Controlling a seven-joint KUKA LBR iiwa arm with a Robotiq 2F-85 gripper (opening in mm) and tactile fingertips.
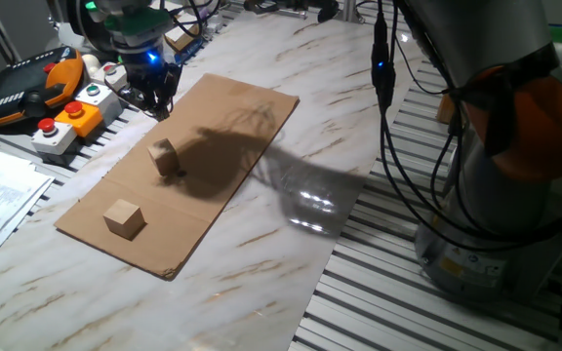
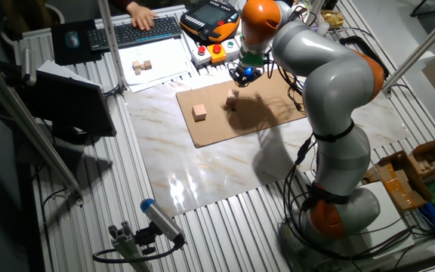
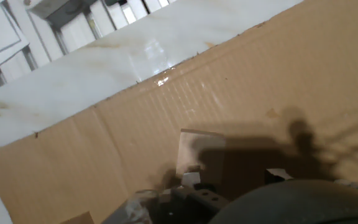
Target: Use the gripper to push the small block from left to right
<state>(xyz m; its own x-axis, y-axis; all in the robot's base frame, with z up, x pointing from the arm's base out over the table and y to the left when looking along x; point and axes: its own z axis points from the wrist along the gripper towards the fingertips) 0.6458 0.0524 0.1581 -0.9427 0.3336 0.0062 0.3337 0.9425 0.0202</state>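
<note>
Our gripper (image 1: 156, 97), jaw state unclear to us, hovers at eleven o'clock of the untouched small block (image 1: 164, 157), so the push remains.

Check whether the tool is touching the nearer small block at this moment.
Apart. In one fixed view, bare cardboard shows between the tool and the small block; the other fixed view agrees.

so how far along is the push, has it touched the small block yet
Done: nothing visible; the small block stands on the cardboard, apart from the gripper. In hand: the gripper hovers near the cardboard's far edge, and the hand view looks toward the block. Left: contact and the whole push. The larger block sits nearer the front, untouched. Whether the fingers are open is unclear.
</note>
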